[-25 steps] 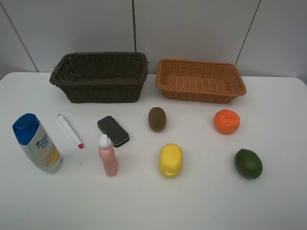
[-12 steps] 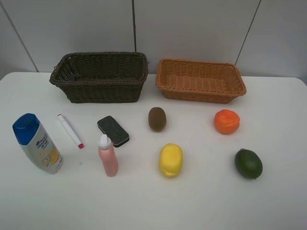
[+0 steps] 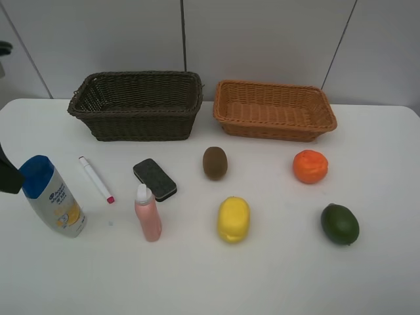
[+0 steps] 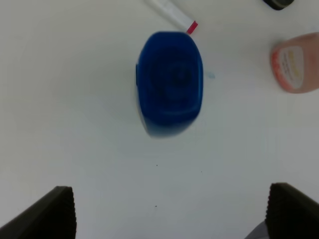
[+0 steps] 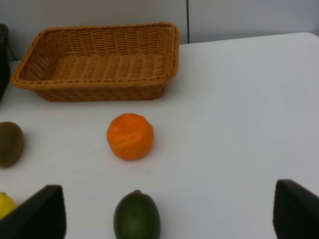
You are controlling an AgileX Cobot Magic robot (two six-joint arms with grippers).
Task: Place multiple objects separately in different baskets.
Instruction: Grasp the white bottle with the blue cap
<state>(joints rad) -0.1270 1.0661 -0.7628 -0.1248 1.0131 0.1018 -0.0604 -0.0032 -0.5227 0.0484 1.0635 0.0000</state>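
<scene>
The white shampoo bottle with a blue cap [image 3: 51,195] stands at the table's left. My left gripper [image 4: 169,214] is moving, open, to the left of that cap [image 4: 169,82], and one dark finger [image 3: 8,176] shows at the left edge, beside the cap. The marker [image 3: 96,179], black eraser [image 3: 155,179] and pink bottle [image 3: 148,213] lie to the right of the shampoo bottle. Kiwi [image 3: 214,163], lemon [image 3: 233,219], orange [image 3: 310,166] and lime [image 3: 339,224] sit further right. The dark brown basket [image 3: 138,125] and the tan basket [image 3: 275,128] hold nothing. My right gripper [image 5: 169,211] is open, back from the lime [image 5: 137,216] and orange [image 5: 130,136].
Both baskets stand side by side at the back of the white table [image 3: 275,275], against a grey panelled wall. A dark part of the left arm [image 3: 4,49] shows at the upper left edge. Bare tabletop runs along the front.
The left arm has come into the high view from the left edge, its finger now beside the shampoo bottle's cap. None of the objects has moved.
</scene>
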